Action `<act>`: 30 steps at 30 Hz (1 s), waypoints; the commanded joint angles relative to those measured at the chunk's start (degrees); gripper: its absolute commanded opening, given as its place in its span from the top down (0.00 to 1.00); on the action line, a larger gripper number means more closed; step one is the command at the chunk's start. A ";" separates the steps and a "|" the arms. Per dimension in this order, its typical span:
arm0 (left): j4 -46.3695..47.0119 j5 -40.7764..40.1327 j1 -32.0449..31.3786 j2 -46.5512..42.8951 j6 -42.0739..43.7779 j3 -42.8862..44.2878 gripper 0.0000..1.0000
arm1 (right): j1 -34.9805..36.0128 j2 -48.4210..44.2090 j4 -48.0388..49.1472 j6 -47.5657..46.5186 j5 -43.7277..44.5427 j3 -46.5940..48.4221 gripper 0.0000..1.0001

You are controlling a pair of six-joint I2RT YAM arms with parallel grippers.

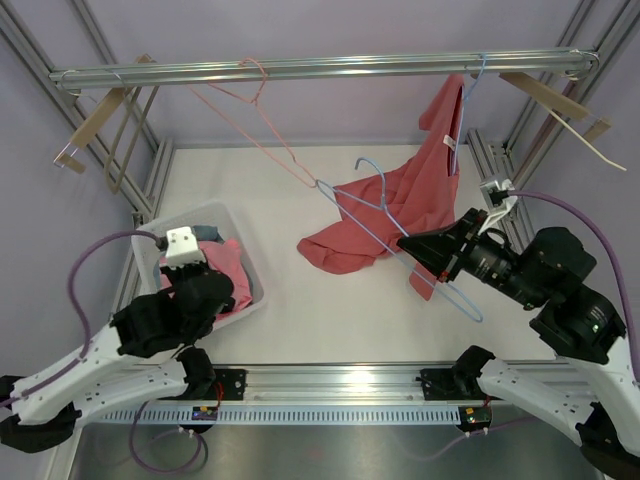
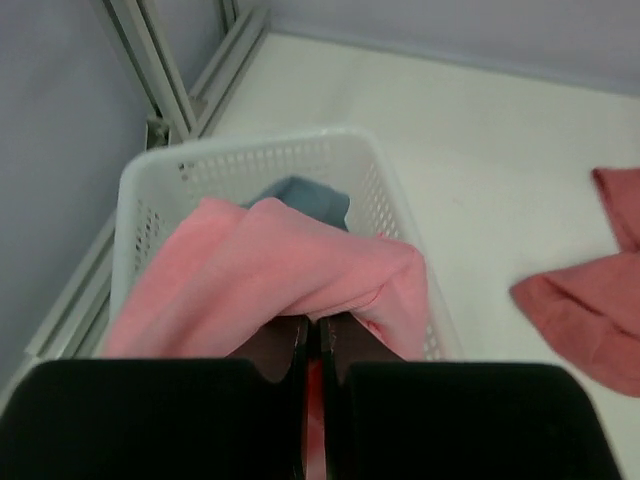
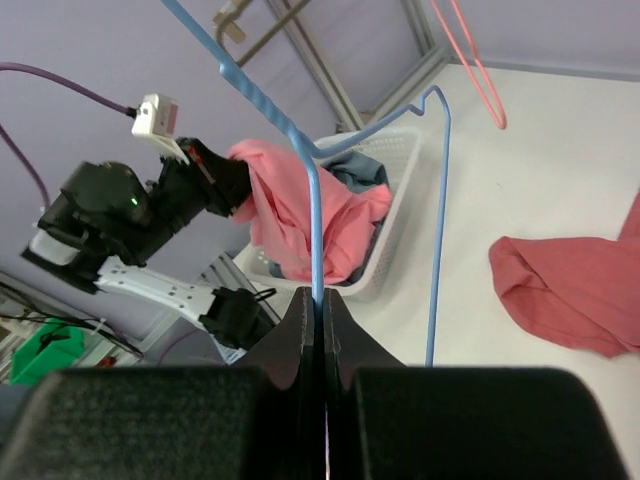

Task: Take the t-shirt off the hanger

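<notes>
My left gripper (image 1: 208,272) (image 2: 319,322) is shut on a pink t-shirt (image 2: 270,265), holding it over the white basket (image 2: 250,140) at the left. My right gripper (image 1: 405,243) (image 3: 320,298) is shut on the wire of a bare blue hanger (image 3: 314,220), held tilted above the table (image 1: 385,215). A red t-shirt (image 1: 430,170) hangs from another hanger on the top rail (image 1: 330,68) at the right, and its lower part lies crumpled on the table (image 1: 335,250). The right wrist view shows the pink t-shirt (image 3: 290,215) draped into the basket (image 3: 400,215).
An empty pink hanger (image 1: 258,105) hangs from the rail at the centre-left. A blue cloth (image 2: 300,195) lies in the basket under the pink t-shirt. Wooden hangers (image 1: 95,120) (image 1: 560,100) sit at both rail ends. Aluminium frame posts stand around the table.
</notes>
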 commanded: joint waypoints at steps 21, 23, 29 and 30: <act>30.45 34.78 44.69 9.14 -11.86 -21.62 0.71 | -0.70 21.41 17.49 -8.53 17.34 6.17 1.00; 30.02 35.92 44.86 7.22 -11.42 -20.65 0.27 | -1.32 24.92 17.94 -8.18 16.73 9.06 1.00; 26.42 36.98 44.95 -0.17 -9.66 -16.35 0.01 | -5.10 30.38 22.06 -5.37 15.23 11.54 1.00; 25.02 36.98 44.95 -1.57 -8.88 -15.82 0.01 | -5.27 31.00 22.42 -5.20 14.88 12.15 1.00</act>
